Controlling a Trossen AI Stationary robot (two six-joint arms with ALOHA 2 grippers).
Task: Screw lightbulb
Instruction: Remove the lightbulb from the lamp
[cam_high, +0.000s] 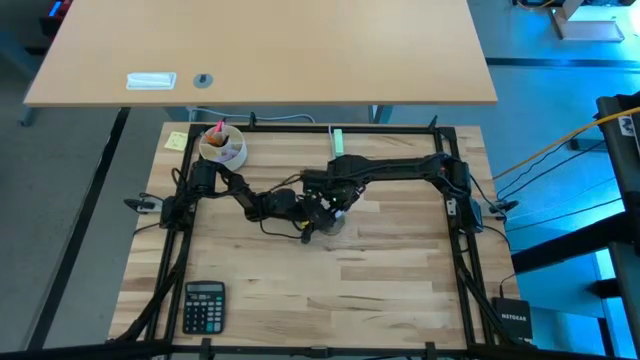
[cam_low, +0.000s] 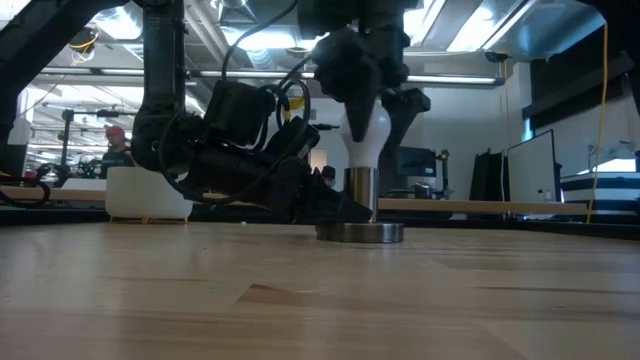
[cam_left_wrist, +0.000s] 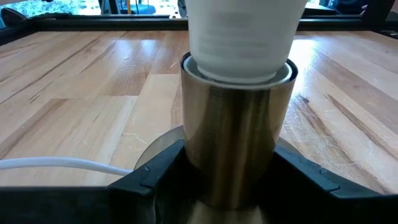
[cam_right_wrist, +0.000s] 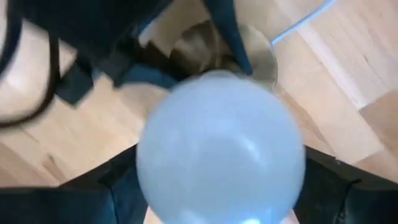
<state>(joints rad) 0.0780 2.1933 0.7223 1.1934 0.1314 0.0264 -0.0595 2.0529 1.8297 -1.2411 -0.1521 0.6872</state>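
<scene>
Fingers of the right gripper (cam_low: 366, 125) stand on either side of the bulb (cam_low: 365, 130), reaching down from above; in the right wrist view the dark fingers (cam_right_wrist: 112, 193) flank the white globe (cam_right_wrist: 221, 152), but whether they press it or stand just off it I cannot tell. Fingers of the left gripper (cam_left_wrist: 229, 171) are clamped on the socket (cam_left_wrist: 236, 134), one dark pad (cam_left_wrist: 155, 174) tight against each side of its brass-coloured barrel, low near the round foot.

The socket is the one holder in play: its barrel stands upright on a flat round foot (cam_low: 360, 232) that rests on the table (cam_low: 320, 300), and the bulb's narrow end is set into its open top. No screw base shows above the rim. A thin white cord (cam_left_wrist: 56, 164) lies on the wood just beside the foot.

The bulb stands upright, long axis vertical, round end up and neck down, in line with the barrel. It sits near the middle of the table, slightly to the right.

At the far left of the table a white cup (cam_high: 222, 148) holds a few small things, too small to tell apart. A calculator (cam_high: 204, 306) lies at the near left.
</scene>
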